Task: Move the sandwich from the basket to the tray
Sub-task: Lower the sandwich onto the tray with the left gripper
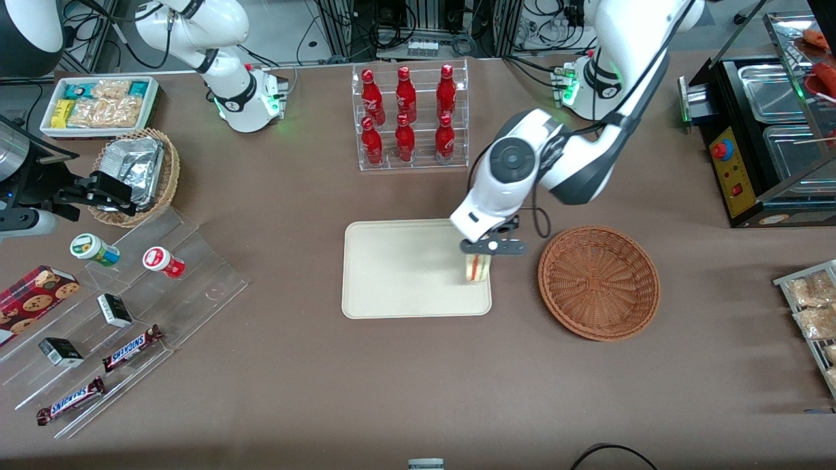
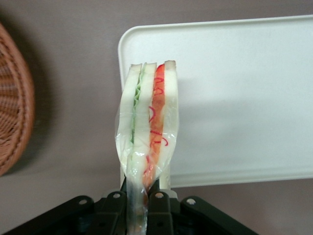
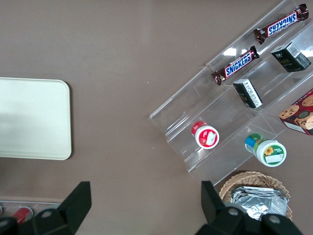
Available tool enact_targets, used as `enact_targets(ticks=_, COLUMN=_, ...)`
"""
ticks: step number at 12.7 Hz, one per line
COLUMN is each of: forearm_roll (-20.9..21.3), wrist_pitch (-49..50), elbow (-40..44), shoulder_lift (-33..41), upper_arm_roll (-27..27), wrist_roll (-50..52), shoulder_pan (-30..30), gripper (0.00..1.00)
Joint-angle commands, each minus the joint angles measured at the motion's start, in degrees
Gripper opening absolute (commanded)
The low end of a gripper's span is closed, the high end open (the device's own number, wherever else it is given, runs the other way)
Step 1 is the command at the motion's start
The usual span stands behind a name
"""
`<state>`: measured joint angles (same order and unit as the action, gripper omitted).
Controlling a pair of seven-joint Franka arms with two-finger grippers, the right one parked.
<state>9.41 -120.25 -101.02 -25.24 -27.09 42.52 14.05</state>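
Pale bread in clear film, the sandwich (image 1: pixel 477 267) shows just right of centre in the front view, over the tray's (image 1: pixel 405 274) edge nearest the basket (image 1: pixel 599 282); whether it rests on the tray or hangs just above it I cannot tell; in the wrist view the sandwich (image 2: pixel 149 122) stands on edge, green filling beside red, with the tray (image 2: pixel 244 98) under most of it and bare table under its outer side; the gripper (image 1: pixel 491 247) sits directly above it, and the wrist view shows the gripper (image 2: pixel 145 205) with its fingers (image 2: pixel 159 208) closed tight on the wrapped end of the wedge, so the grip is on film and a narrow tip of bread; the basket (image 2: pixel 12 103) holds nothing visible and lies right of the tray in the front view.

Risk, as I judge it: the wedge is so close to the rim that, let go here, it may tip over the raised lip and land half on the brown table (image 1: pixel 418 378); it is tall and thin, so it will likely topple flat either way; slippery film could also slide in the pinch early. Moving further over the tray before opening would guard against that.
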Motion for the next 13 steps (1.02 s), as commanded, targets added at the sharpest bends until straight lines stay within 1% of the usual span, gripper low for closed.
enact_targets(ticks=1, forearm_roll=4.82, wrist_pitch=0.54, elbow=5.30, shoulder_lift=-5.25, upper_arm_roll=0.11, wrist_roll=7.21, shoulder_pan=2.29, gripper=0.00)
enact_targets(ticks=4, forearm_roll=4.92, wrist_pitch=0.54, elbow=7.32, shoulder_lift=-7.10, upper_arm_roll=0.19, wrist_roll=9.77, shoulder_pan=2.74, gripper=0.00)
enact_targets(ticks=6, forearm_roll=5.09, wrist_pitch=0.45, elbow=8.81, shoulder_lift=-8.67, upper_arm_roll=0.28, wrist_roll=10.92, shoulder_pan=4.40, gripper=0.00)
enact_targets(ticks=8, forearm_roll=5.61, wrist_pitch=0.37, elbow=10.57, shoulder_lift=-11.13, upper_arm_roll=0.28, wrist_roll=10.05, shoulder_pan=5.29, gripper=0.00)
enact_targets(ticks=9, forearm_roll=7.53, wrist_pitch=0.37, elbow=10.84, shoulder_lift=-11.75, upper_arm_roll=0.28, wrist_roll=9.96, shoulder_pan=6.25, gripper=0.00)
enact_targets(ticks=13, forearm_roll=7.82, wrist_pitch=0.28, elbow=10.84, shoulder_lift=-12.90, upper_arm_roll=0.19, wrist_roll=7.14, shoulder_pan=6.61, gripper=0.00)
